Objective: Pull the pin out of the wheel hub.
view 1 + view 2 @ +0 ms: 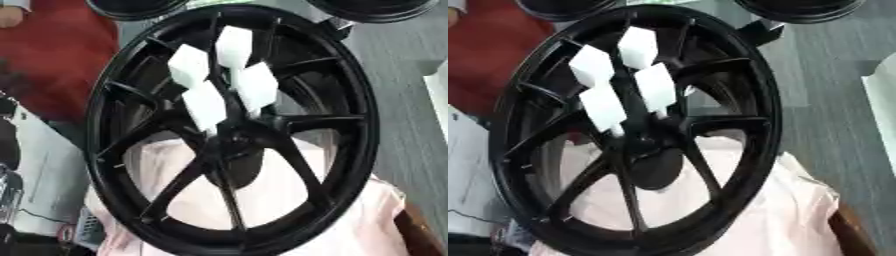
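Note:
A large black spoked wheel hub [354,125] stands tilted and fills most of both views. Several white pins with blocky white heads stick out of it just above its centre [229,147]. The nearest pin [205,104] narrows to a tip by the centre. Others [255,86] [189,64] [234,46] fan out above it. Neither of my hands shows in either view, and nothing touches the pins.
A pale pink cloth [367,220] lies under and behind the wheel. Parts of other black wheels [372,10] show at the top edge. A red surface [61,60] lies at the upper left and grey floor [407,100] on the right. Dark and silver parts [7,185] sit at the left edge.

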Robot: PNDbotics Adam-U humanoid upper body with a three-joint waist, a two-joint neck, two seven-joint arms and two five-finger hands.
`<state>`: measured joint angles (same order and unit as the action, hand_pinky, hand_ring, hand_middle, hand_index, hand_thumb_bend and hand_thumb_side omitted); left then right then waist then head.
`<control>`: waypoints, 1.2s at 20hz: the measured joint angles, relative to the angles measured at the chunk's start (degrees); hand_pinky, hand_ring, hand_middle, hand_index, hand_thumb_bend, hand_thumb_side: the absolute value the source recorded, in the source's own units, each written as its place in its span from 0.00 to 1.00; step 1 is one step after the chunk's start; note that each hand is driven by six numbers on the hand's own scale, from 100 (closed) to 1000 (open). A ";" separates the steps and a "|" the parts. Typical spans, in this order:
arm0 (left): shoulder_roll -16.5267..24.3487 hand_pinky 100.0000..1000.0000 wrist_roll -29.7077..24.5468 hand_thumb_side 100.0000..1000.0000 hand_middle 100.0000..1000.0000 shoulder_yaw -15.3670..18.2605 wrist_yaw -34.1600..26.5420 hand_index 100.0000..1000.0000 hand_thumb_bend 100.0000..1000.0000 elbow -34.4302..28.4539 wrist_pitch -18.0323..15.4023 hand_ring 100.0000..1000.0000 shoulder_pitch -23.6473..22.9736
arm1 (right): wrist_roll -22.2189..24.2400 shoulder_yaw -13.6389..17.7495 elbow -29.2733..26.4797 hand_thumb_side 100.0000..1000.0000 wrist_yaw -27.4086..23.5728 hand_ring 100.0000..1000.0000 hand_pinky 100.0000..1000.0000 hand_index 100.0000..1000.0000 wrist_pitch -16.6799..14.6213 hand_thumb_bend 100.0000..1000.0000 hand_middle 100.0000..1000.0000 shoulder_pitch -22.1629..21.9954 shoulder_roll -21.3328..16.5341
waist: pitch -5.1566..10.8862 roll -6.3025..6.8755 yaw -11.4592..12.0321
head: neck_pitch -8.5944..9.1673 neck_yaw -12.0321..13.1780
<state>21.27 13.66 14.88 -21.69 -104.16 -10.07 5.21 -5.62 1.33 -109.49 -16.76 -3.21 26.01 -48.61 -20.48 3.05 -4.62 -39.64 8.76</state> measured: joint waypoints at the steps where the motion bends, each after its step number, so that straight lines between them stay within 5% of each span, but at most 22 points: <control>1: 0.02 0.77 0.02 0.85 0.77 -0.07 0.01 0.83 0.08 -0.01 0.02 0.76 -0.04 | 0.63 0.04 -0.54 0.62 0.07 0.76 0.87 0.79 0.21 0.00 0.74 0.71 -1.65 | 0.00 -0.03 0.00 | 0.00 0.04; 12: 1.02 0.77 -0.01 0.85 0.77 -0.22 0.01 0.83 0.08 -0.02 0.07 0.76 -0.34 | 11.20 -2.73 -4.08 0.50 0.71 0.78 0.84 0.80 1.50 0.00 0.75 12.24 -15.76 | 0.00 -0.86 0.08 | 0.45 0.13; 24: 2.03 0.76 -0.08 0.86 0.77 -0.23 0.25 0.83 0.08 -0.02 0.14 0.76 -0.66 | 33.92 -11.49 -4.52 0.50 7.04 0.79 0.83 0.80 -1.55 0.00 0.74 29.20 -18.47 | -0.11 -2.51 0.02 | 1.29 -0.30</control>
<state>23.30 13.58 14.65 -21.43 -104.18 -9.93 4.55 28.30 -10.16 -114.00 -9.72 -4.75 55.22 -67.07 -20.58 0.54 -4.60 -38.35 8.46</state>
